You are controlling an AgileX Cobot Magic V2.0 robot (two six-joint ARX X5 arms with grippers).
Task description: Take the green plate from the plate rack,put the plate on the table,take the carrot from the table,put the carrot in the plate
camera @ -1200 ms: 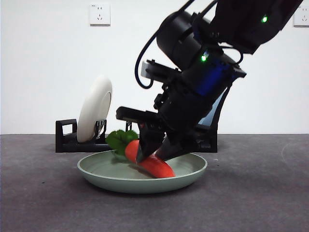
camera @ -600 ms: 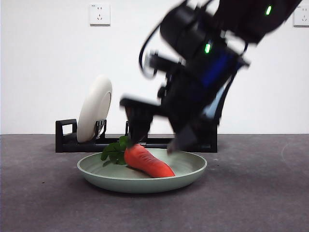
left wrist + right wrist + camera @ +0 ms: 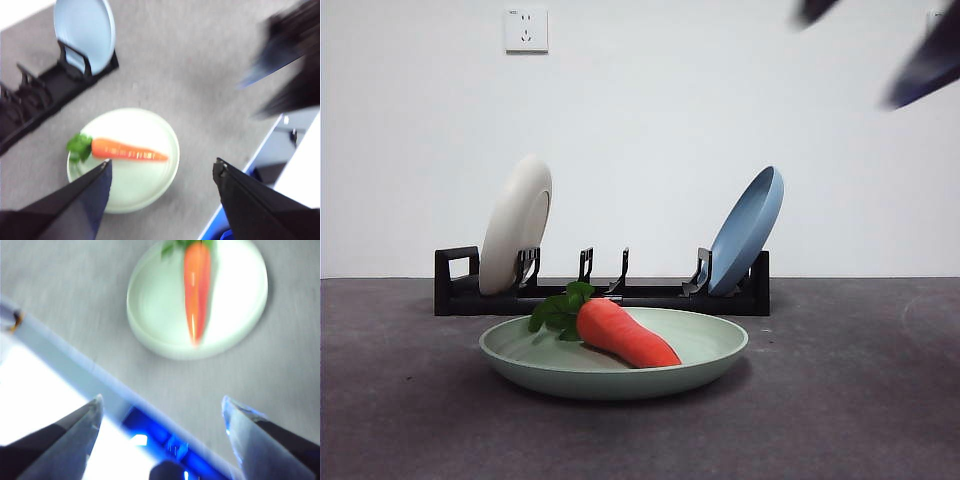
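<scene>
Front view: the carrot [image 3: 620, 334] lies on its side in the green plate [image 3: 710, 352], leafy tuft toward the left, tapered tip toward the right, so the last step of the task appears done. Its orange-red body looks smooth and matte, thick at the leaf end. The pale sage plate sits flat on the table [image 3: 860, 420], just in front of the plate rack [image 3: 610, 295], probably set near so the carrot could be lowered in without crowding the pegs. 2 plates stand slotted on edge in the rack: a cream-white plate [image 3: 515, 225] at the left end and a blue plate [image 3: 748, 230] at the right. Both wrist views look down from well above; the left gripper [image 3: 161, 169] and right gripper [image 3: 161, 407] each show jaws spread apart and empty.
</scene>
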